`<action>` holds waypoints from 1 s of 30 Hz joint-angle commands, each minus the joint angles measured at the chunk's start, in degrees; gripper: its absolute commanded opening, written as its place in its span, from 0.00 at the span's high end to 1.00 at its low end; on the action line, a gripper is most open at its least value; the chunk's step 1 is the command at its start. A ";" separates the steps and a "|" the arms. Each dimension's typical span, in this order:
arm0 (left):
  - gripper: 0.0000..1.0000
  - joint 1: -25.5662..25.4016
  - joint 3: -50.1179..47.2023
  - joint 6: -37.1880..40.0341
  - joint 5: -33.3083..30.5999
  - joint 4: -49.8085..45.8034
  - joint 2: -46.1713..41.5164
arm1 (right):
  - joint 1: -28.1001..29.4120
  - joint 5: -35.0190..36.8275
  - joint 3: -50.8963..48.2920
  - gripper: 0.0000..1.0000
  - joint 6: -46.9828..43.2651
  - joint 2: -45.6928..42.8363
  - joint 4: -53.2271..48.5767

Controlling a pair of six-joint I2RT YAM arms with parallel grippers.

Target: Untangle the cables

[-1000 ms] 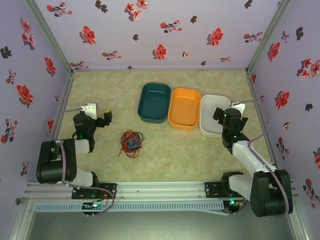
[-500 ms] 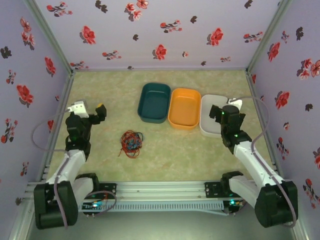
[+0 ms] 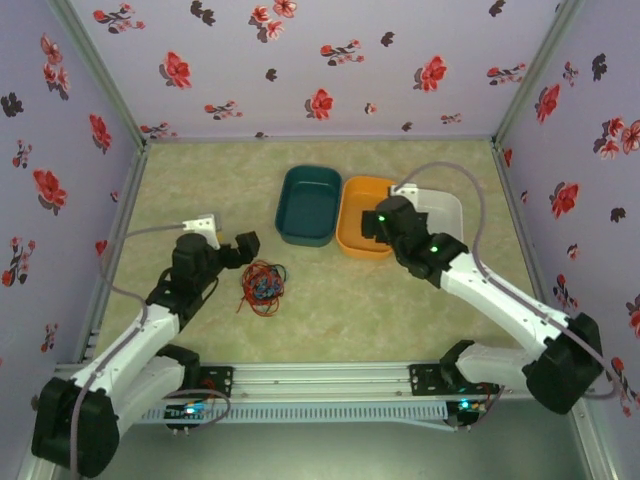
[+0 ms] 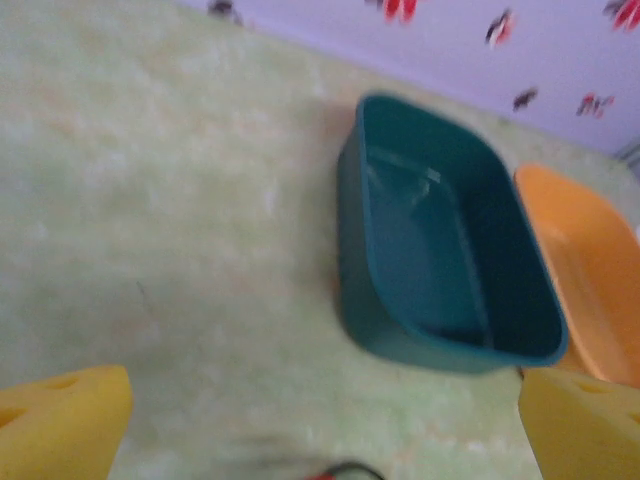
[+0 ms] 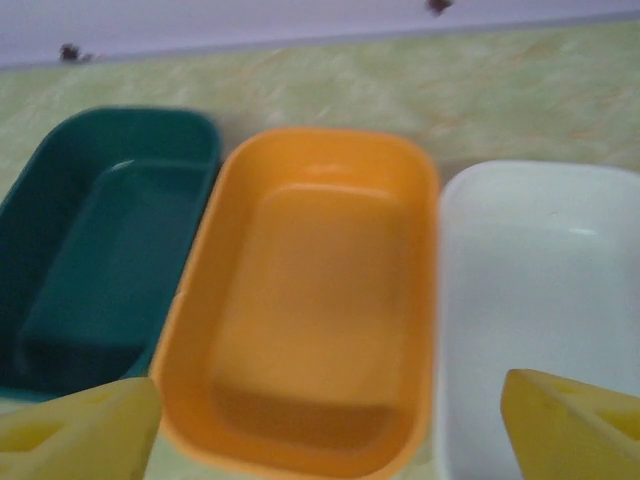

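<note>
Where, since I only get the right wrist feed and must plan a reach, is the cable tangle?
Observer: The small red, black and blue tangle of thin cables lies on the table, nearer the arm bases than the teal plastic tray.
Operator: Is the left claw on it?
Observer: No. The left claw hangs open and empty just beside the tangle's far-left edge.

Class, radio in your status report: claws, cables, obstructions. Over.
Left claw open, empty, beside cables. Right claw open above orange tray. Cables bunched, untouched. No obstruction.
</note>
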 commanded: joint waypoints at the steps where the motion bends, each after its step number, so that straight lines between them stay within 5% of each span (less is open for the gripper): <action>1: 0.00 -2.02 2.23 -5.71 -1.43 -7.65 3.63 | 4.42 -3.10 3.72 0.16 5.71 4.28 -4.90; 7: 0.00 -2.20 5.15 -8.45 -0.36 -19.27 7.40 | 8.62 -14.89 6.00 0.30 9.09 11.46 -0.18; 14: 0.09 -2.21 2.73 -12.30 8.11 -17.74 8.04 | 12.22 -24.24 8.75 0.45 4.86 18.25 2.95; 26: 0.73 -2.62 0.04 -18.04 14.90 -1.34 18.04 | 13.76 -32.15 9.15 0.56 4.26 24.37 5.79; 30: 0.82 -4.60 1.50 -19.62 14.95 4.59 21.54 | 13.81 -30.86 7.76 0.57 5.03 23.75 6.68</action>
